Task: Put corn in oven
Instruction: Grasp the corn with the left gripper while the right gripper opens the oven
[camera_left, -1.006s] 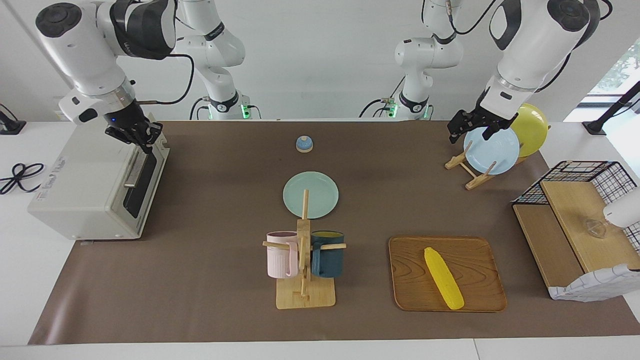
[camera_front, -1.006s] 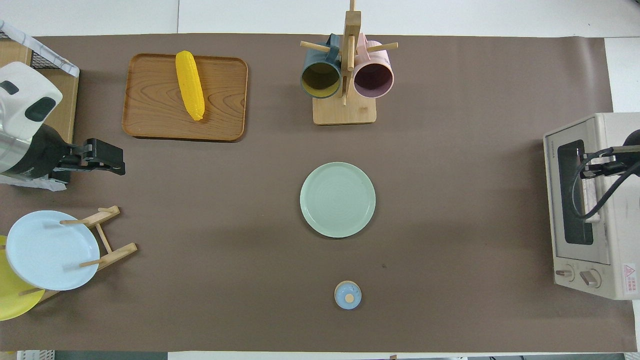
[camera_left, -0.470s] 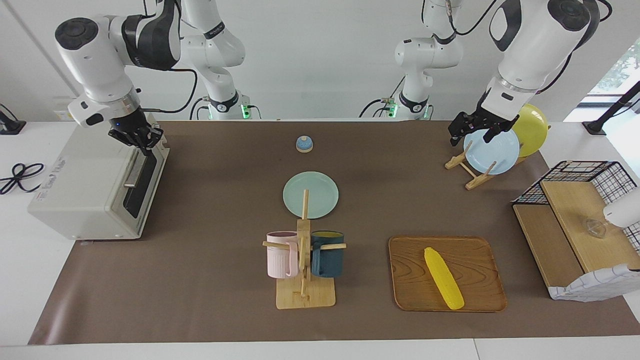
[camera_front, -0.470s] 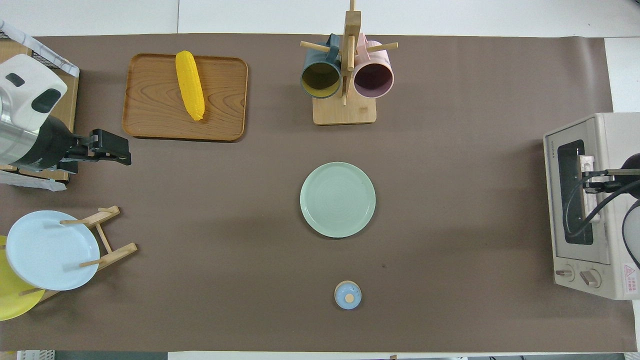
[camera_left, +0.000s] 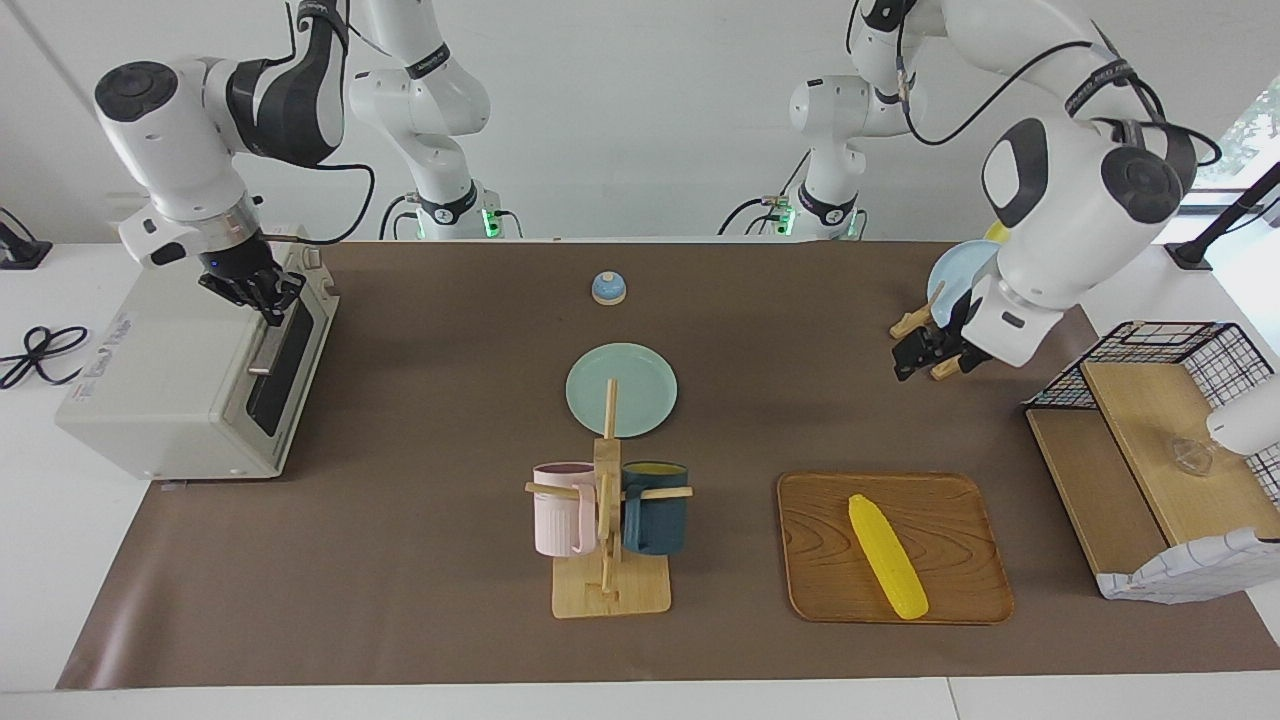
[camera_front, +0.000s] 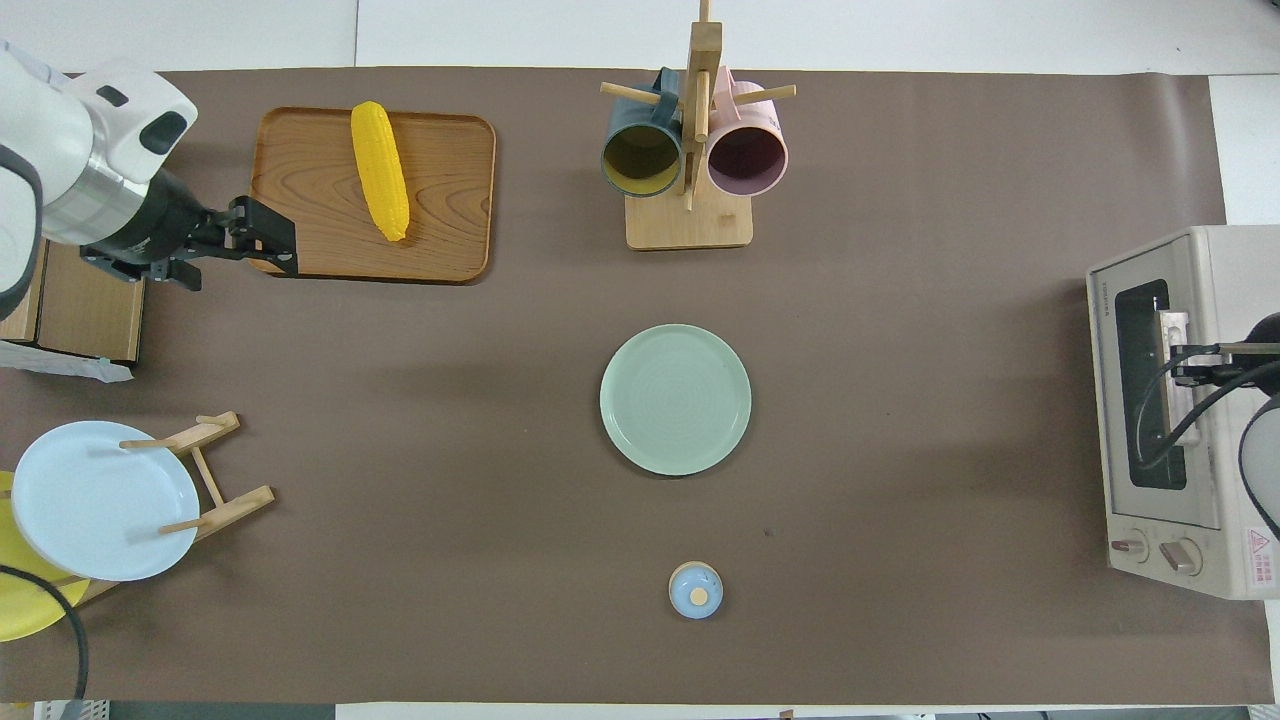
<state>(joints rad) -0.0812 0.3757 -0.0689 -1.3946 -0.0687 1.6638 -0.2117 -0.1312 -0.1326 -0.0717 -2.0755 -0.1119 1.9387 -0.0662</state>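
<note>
The corn (camera_left: 887, 557) lies on the wooden tray (camera_left: 820, 560). The left gripper (camera_left: 922, 356) hangs wide open over the mat; the right gripper (camera_left: 268, 297) is closed at the oven (camera_left: 150, 400) handle.

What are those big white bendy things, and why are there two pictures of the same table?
Those are two robot arms, each ending in a two-finger gripper. One picture looks at the robots from across the table; the other looks down from above them, so everything appears turned around.

On the table lie a wooden tray with a yellow corn on it, a green plate, a wooden stand with two mugs, a little blue bell, a rack of plates and a white oven with its door shut.

The left gripper is open and empty, up in the air beside the tray. The right gripper is shut, right at the top of the oven's door. Nothing is being carried; the corn waits on its tray.
</note>
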